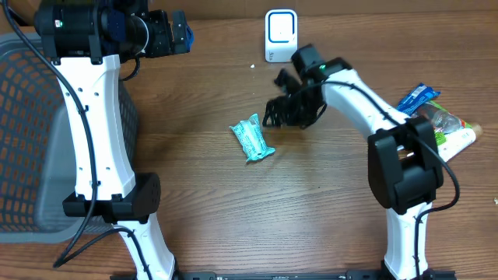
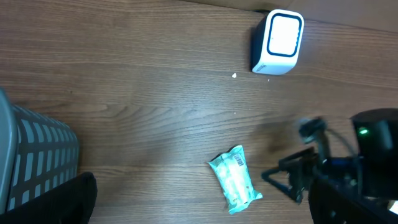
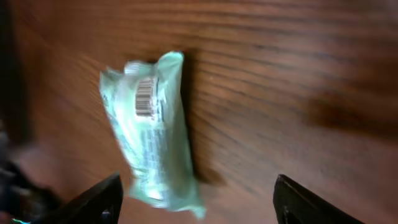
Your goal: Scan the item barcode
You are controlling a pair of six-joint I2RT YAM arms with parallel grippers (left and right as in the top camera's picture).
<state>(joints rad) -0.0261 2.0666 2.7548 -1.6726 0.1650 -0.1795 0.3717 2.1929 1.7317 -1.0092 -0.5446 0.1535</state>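
Pale-green packet (image 1: pixel 252 140) lies flat on the wooden table (image 1: pixel 194 194), near the centre of the overhead frame. Its long axis runs from upper left to lower right. We see its barcode (image 3: pixel 144 98) facing up near the upper end. Our right gripper (image 3: pixel 196 202) hangs just to the packet's upper right, fingers spread apart and holding nothing. Our left gripper (image 1: pixel 177 33) sits at the upper left, jaws wide and empty. The white scanner (image 1: pixel 280 35) stands at top centre.
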